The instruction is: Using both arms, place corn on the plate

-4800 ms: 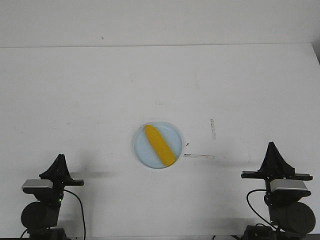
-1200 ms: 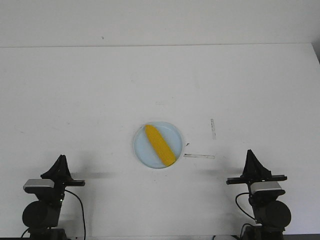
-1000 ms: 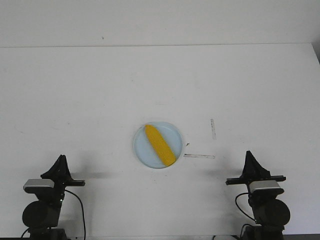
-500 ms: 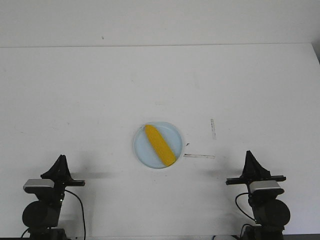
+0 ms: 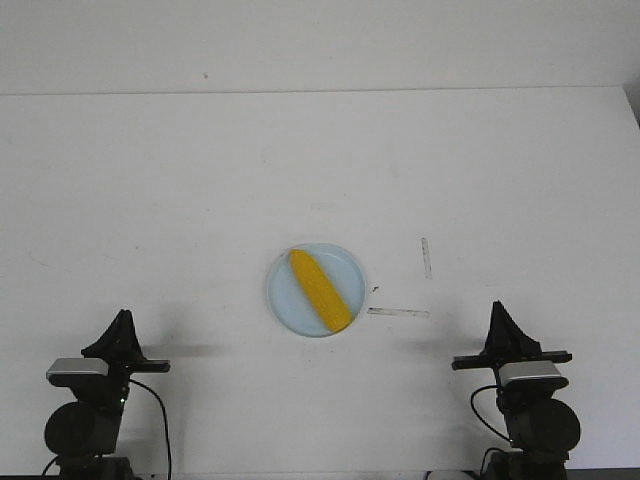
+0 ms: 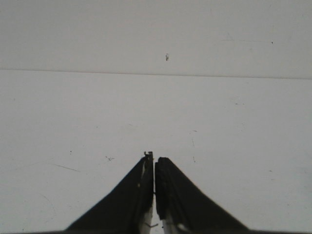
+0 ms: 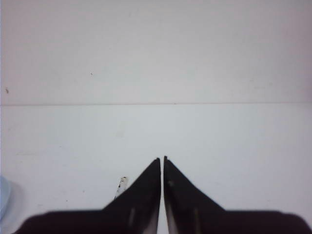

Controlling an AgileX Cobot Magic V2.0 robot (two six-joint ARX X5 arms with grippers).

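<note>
The yellow corn (image 5: 319,291) lies diagonally on the pale blue plate (image 5: 287,306) near the middle of the white table. My left gripper (image 5: 121,318) is shut and empty at the front left, far from the plate; it also shows in the left wrist view (image 6: 154,158). My right gripper (image 5: 500,307) is shut and empty at the front right; it also shows in the right wrist view (image 7: 162,158). A sliver of the plate's rim (image 7: 2,197) shows at the edge of the right wrist view.
Two strips of tape lie on the table right of the plate, one (image 5: 398,312) lying across and one (image 5: 426,257) pointing away; the second also shows in the right wrist view (image 7: 122,185). The table's far edge (image 5: 320,92) meets a white wall.
Since 4.8 s ago my right arm has drawn back toward the front edge and slightly left. Over the last second nothing has moved. The corn stays on the plate.
</note>
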